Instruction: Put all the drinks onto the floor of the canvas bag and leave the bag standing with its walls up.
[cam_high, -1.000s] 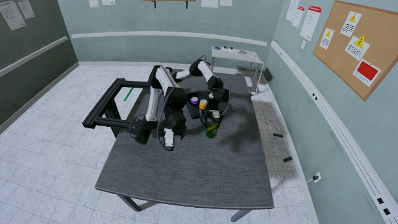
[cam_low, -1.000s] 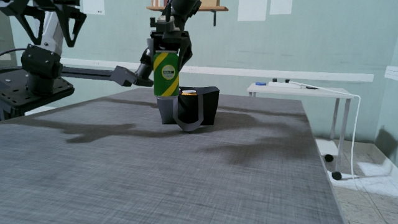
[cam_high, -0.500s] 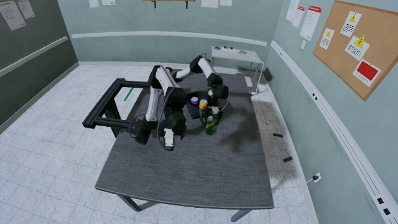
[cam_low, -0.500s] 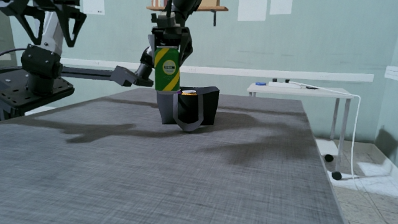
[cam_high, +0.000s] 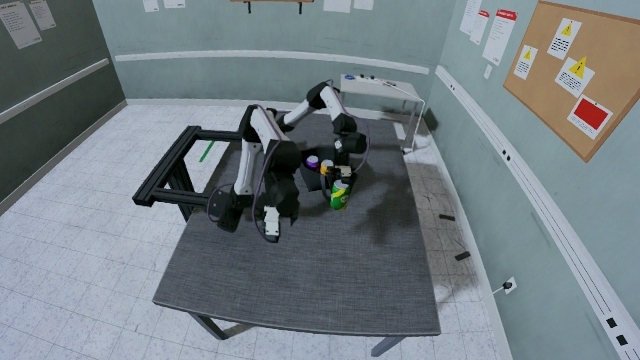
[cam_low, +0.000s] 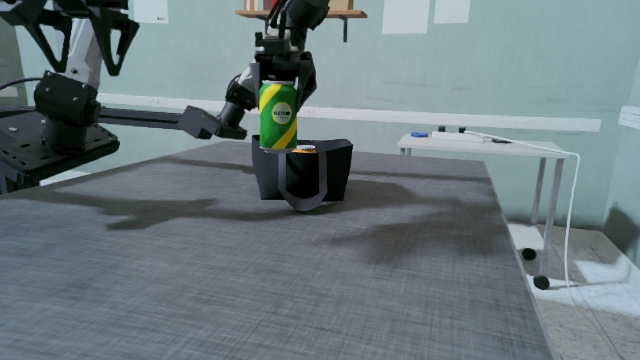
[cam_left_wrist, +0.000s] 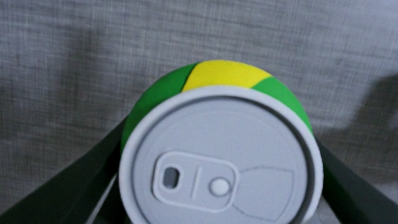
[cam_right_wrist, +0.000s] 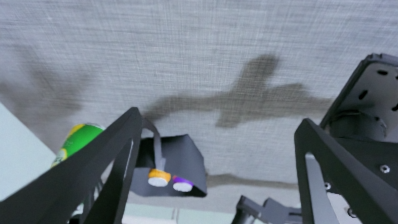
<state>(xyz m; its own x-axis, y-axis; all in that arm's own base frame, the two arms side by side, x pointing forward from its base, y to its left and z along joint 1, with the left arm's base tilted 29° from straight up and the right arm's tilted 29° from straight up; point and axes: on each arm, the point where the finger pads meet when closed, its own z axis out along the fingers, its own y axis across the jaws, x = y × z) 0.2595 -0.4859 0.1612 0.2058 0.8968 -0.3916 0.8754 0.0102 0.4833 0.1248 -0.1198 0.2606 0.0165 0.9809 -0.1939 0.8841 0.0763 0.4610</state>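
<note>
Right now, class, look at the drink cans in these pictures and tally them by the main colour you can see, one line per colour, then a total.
Green: 1, the green can
Orange: 1, the orange can
Purple: 1, the purple can
Total: 3

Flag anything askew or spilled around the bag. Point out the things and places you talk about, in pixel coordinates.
Nothing stands out: the canvas bag (cam_low: 337, 172) (cam_right_wrist: 182, 152) stands walls up, no spill shows, and the left gripper (cam_low: 278, 92) grips the green can (cam_high: 340, 196) (cam_low: 278, 117) (cam_left_wrist: 225, 72) (cam_right_wrist: 82, 138) upright.
</note>
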